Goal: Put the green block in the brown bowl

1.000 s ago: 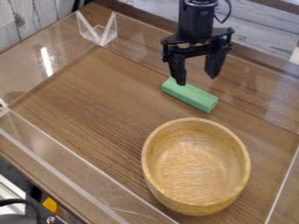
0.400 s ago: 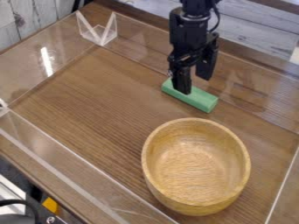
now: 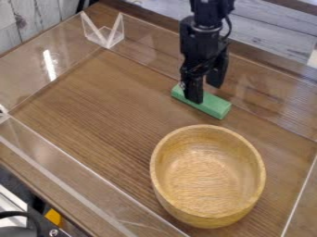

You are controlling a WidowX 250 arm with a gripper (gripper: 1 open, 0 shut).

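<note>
The green block [image 3: 210, 103] lies flat on the wooden table behind the brown bowl [image 3: 209, 174], its long side running from upper left to lower right. My black gripper [image 3: 196, 91] hangs straight down over the block's middle, jaws open, with its fingers [image 3: 194, 88] low there and covering part of it. I cannot tell whether they touch the block. The bowl is empty and sits at the front right, a short gap from the block.
Clear acrylic walls [image 3: 50, 56] fence the table on the left and front. A clear folded stand [image 3: 103, 30] sits at the back left corner. A light wall runs along the back.
The gripper has turned about its vertical axis, so its fingers now look edge-on instead of spread wide, and it has come down toward the block's middle.
</note>
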